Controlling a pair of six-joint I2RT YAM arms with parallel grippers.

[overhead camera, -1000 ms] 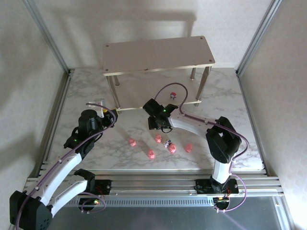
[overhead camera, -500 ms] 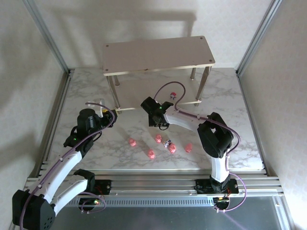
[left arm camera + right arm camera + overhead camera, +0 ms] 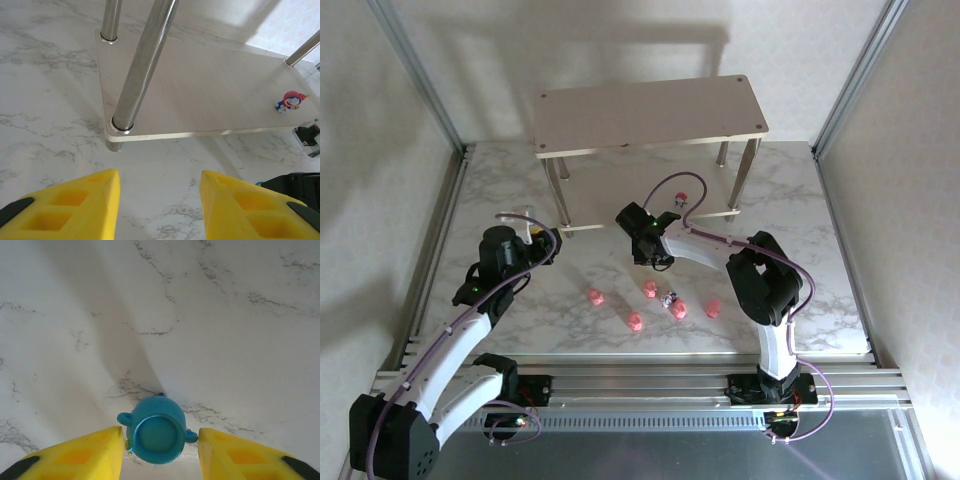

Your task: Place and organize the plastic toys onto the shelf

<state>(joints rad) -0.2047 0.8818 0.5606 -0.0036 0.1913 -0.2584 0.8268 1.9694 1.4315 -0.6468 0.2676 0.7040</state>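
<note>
Progress: early stage. One red toy point(image 3: 681, 199) standing on lower board of shelf point(image 3: 650, 115), right of centre in top view. Five pink toys point(image 3: 635, 321) plus whitish toy point(image 3: 669, 298) lying on table point(image 3: 800, 250), lower centre, waiting. Right gripper point(image 3: 160, 437) reaching to frame centre, pointing down at table, fingers flanking blue toy point(image 3: 155, 427), touching or nearly; firm hold cannot be told. Left gripper point(image 3: 160, 182) hovering well above table, facing front shelf leg point(image 3: 145, 65), fingers about half apart, holding nothing.
</note>
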